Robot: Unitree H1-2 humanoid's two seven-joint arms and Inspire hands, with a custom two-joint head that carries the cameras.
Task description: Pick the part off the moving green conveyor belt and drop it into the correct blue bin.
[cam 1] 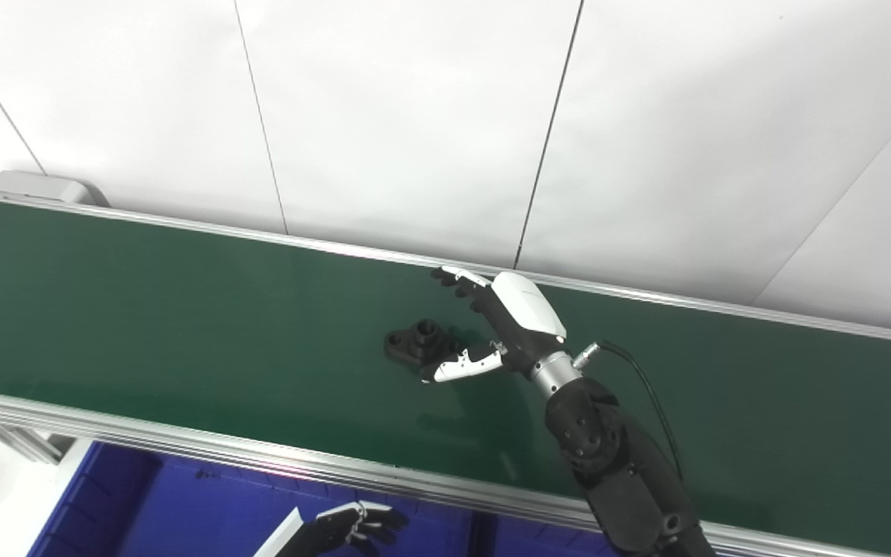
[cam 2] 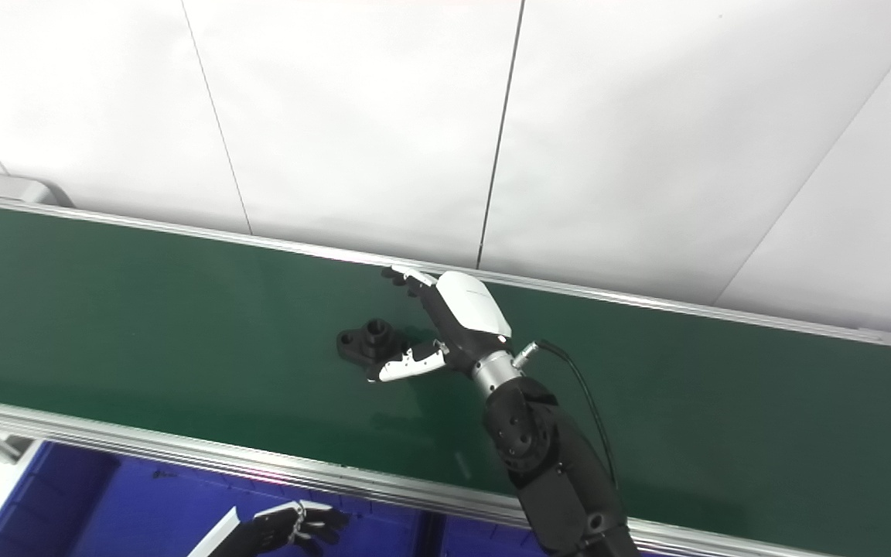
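One small black plastic part (cam 1: 417,342) is sitting just beside my right hand (cam 1: 501,325), whose fingers are spreading wide. I am thinking: close around it gently, because the green belt (cam 1: 144,309) is moving.

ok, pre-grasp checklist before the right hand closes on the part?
1. Black part lies flat on the green belt, nothing else near it: ok.
2. Right hand is open, fingers spread beyond the part, thumb on its near side: ok.
3. Part sits fully between fingers and thumb: not ok, it is at the left of the hand, only the thumb tip is close to it.
4. Contact between thumb and part: cannot tell.
5. Blue bin below the near belt rail is in view and unobstructed: ok; whether it is the correct one: cannot tell.
6. Left hand is clear of the belt, low over the bin: ok.
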